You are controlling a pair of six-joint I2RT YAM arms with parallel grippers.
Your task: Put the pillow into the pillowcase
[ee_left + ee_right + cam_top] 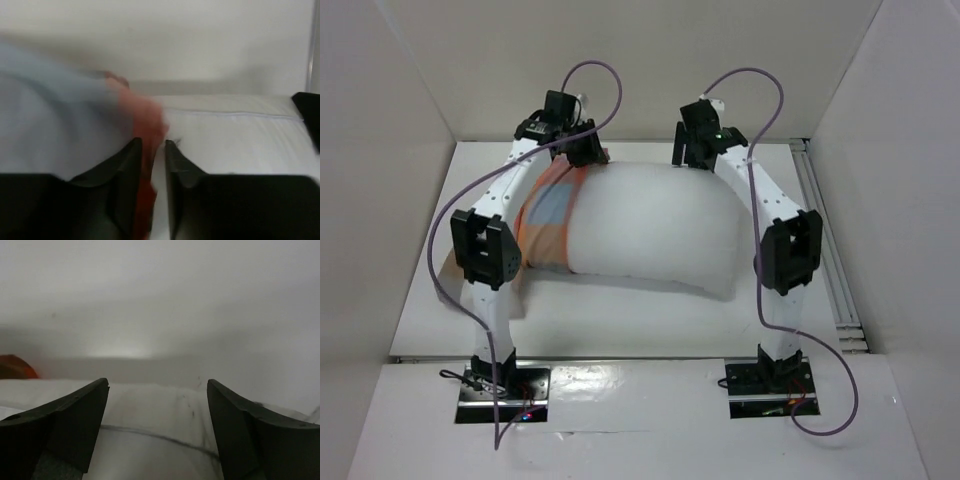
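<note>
A white tabletop (650,320) is boxed in by plain white walls (640,60) at its far, left and right edges. A metal rail (825,240) lies along the right edge, running from far corner towards near.

We see the plump white pillow (650,225) lying arched across the table (620,320). Its left end sits inside the orange, grey and blue checked pillowcase (548,215); the rest is bare.

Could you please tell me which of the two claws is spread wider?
The right claw: its fingers stand far apart, while the left claw leaves only a narrow gap with orange pillowcase fabric in it.
</note>
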